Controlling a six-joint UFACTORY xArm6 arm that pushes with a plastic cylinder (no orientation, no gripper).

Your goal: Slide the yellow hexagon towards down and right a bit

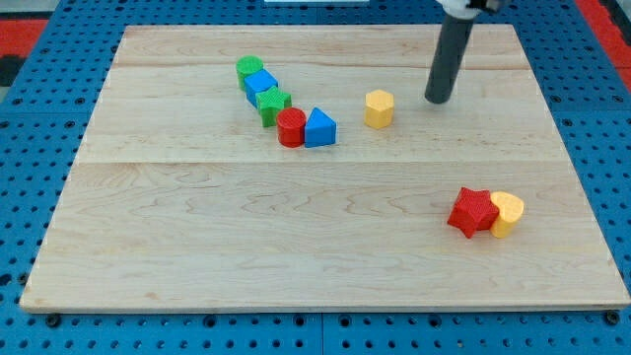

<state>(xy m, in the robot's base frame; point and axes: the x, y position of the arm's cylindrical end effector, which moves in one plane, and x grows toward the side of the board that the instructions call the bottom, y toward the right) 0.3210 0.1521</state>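
The small yellow plastic hexagon block (379, 108) stands upright on the wooden board (296, 237), flat face up; no long axis can be made out. It is right of the blue triangular block (319, 128). My tip (436, 100), a bare rod with no jaws, rests just to its right, apart from it.

A single straight dark rod comes down from the top edge of the view, right of centre, leaning slightly so its upper part sits further right than its lower end. A pale fitting caps the rod where it leaves the frame. My tip (437, 100) rests at table height in the far right part of the scene.
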